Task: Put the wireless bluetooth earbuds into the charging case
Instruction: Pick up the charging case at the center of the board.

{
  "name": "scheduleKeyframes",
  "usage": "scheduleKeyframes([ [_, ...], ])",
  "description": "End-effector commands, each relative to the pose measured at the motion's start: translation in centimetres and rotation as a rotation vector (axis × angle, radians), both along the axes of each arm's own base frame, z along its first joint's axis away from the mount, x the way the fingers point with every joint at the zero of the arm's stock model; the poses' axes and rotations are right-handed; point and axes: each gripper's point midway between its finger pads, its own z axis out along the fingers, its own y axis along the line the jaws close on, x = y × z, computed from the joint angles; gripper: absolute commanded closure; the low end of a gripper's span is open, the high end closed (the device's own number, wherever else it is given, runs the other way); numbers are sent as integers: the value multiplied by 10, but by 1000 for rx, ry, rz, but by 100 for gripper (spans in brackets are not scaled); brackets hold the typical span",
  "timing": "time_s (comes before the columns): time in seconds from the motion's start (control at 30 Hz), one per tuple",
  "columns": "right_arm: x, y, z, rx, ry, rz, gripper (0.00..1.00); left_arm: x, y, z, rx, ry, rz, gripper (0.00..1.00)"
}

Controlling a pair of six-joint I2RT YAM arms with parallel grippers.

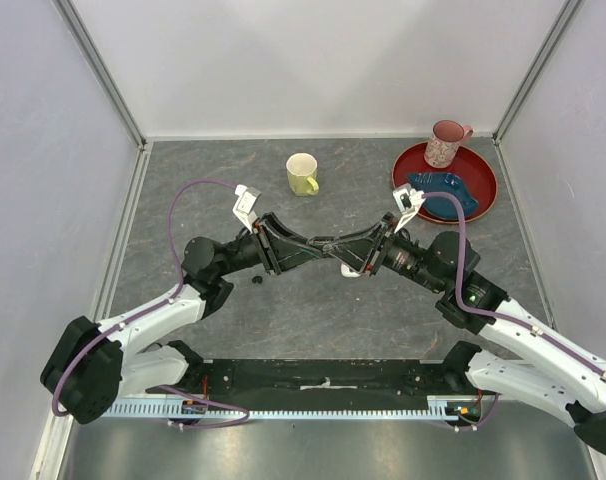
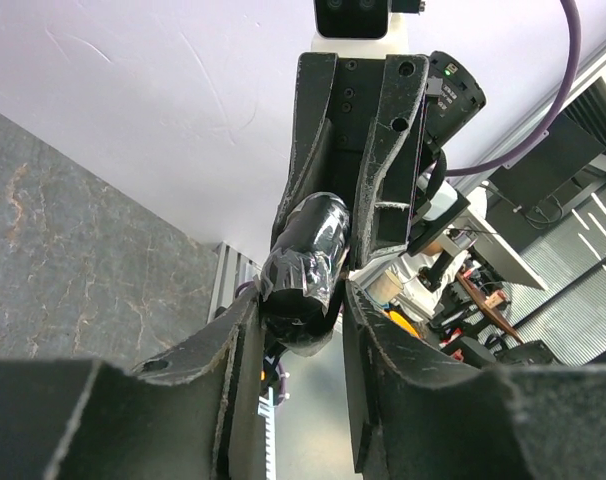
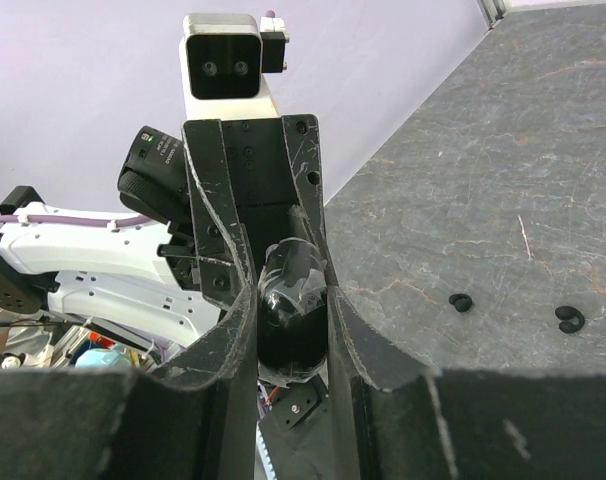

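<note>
A glossy black charging case, wrapped in clear tape, hangs above the table's middle between both grippers. My left gripper is part open around one end; in the left wrist view the case sits between its fingers. My right gripper is shut on the other end, and its pads press both sides of the case. Two black earbuds lie on the table; one shows in the top view. The white earbuds are not clearly in view; something small and white lies under the right gripper.
A yellow mug stands at the back middle. A red plate at the back right holds a pink mug and a blue object. White walls close in the table on three sides.
</note>
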Motion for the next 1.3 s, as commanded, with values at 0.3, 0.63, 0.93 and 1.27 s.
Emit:
scheduleKeyframes([
  [0.3, 0, 1, -2, 4, -10, 3, 99, -3, -1, 22, -63, -41, 1, 55],
  [0.63, -1, 1, -5, -6, -6, 9, 96, -3, -1, 24, -68, -62, 11, 93],
  [0.93, 10, -15, 25, 53, 36, -107, 10, -4, 0, 17, -10, -162, 61, 98],
  [1.27, 23, -28, 31, 2, 248, -234, 2, 11, 24, 2, 185, -475, 323, 98],
])
